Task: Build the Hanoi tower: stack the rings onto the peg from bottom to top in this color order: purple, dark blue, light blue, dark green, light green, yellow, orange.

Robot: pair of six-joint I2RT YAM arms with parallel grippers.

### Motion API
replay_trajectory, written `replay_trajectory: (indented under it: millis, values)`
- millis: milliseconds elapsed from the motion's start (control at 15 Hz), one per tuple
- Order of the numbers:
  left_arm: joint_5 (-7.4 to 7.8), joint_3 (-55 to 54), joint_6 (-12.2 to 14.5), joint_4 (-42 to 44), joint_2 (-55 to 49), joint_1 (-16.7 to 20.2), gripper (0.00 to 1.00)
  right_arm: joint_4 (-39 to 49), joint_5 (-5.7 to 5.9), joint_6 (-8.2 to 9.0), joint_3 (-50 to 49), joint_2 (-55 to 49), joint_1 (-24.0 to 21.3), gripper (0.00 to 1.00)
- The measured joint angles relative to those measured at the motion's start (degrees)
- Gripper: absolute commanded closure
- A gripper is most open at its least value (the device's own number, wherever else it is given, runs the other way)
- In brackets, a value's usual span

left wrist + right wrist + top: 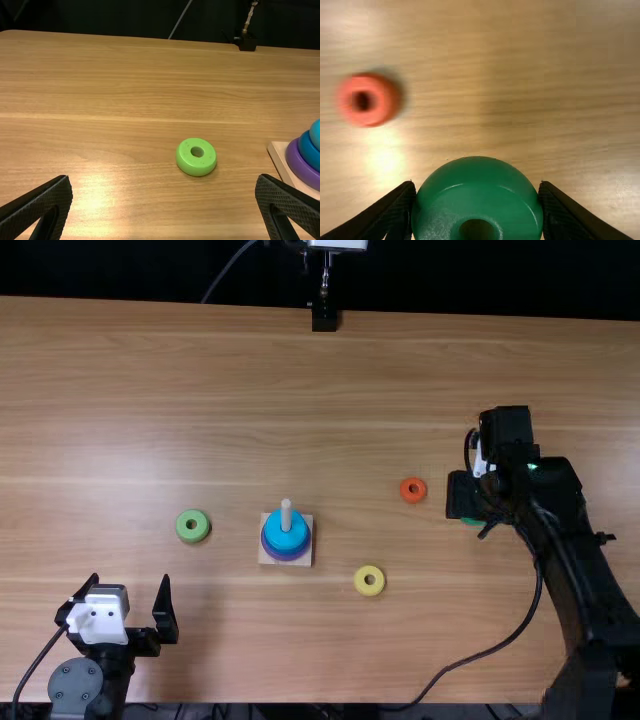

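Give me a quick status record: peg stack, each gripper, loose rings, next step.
Peg: purple ring lowest, dark blue ring above it, light blue ring on top
Right gripper: holding dark green ring between its fingers, beyond the peg's right side
Left gripper: open, nothing held
Loose on table: light green ring left of peg; yellow ring and orange ring right
Next: probably dark green onto light blue
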Motion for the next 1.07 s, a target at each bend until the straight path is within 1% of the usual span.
replay_trajectory:
  millis: [133, 267, 533, 733, 1067]
  values:
    - [0.0, 0.0, 0.0, -0.02, 0.0, 0.0, 0.0, -5.29, 0.0, -0.04, 2.47, -2.99, 4.35, 1.0]
    - [0.0, 0.0, -0.02, -0.02, 0.0, 0.0, 0.0, -8.61, -0.04, -0.02, 5.4, -4.9, 9.81, 1.0]
    - [0.0, 0.0, 0.0, -0.02, 0.0, 0.0, 0.0, -11.98, -0.04, -0.13, 12.68, -4.92, 18.49, 1.0]
    - [0.0, 0.0, 0.0, -0.02, 0.0, 0.0, 0.0, -12.46, -0.04, -0.15, 18.75, -4.35, 23.58, 1.0]
    - [0.0, 0.0, 0.02, -0.02, 0.0, 0.0, 0.0, -12.35, -0.04, -0.15, 26.86, 4.04, 29.2, 1.0]
